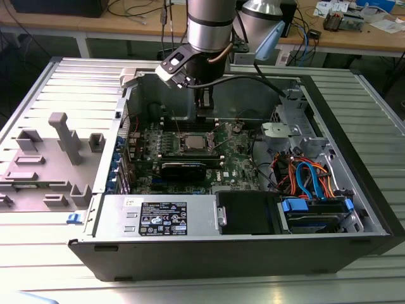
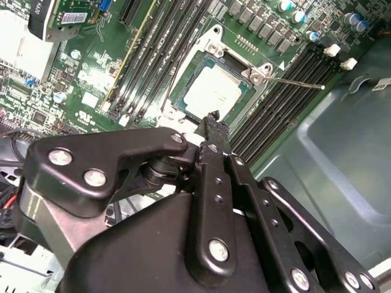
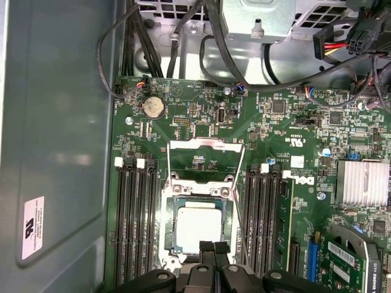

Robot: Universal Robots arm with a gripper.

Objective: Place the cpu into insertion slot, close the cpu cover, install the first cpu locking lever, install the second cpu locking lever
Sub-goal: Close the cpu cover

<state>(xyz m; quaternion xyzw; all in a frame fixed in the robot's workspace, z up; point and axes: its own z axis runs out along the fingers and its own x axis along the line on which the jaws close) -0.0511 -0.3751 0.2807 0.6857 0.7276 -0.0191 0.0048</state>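
Bright overhead light — the worktop (image 1: 316, 285) shines. The case (image 1: 253, 253) is dimmer inside; the cpu (image 3: 198, 229) glares pale.

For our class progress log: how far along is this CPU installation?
Done: the cpu sits in the insertion slot. In hand: nothing; the gripper hovers shut close by it. Left: the cpu cover stands open, and a locking lever sticks out unlatched.
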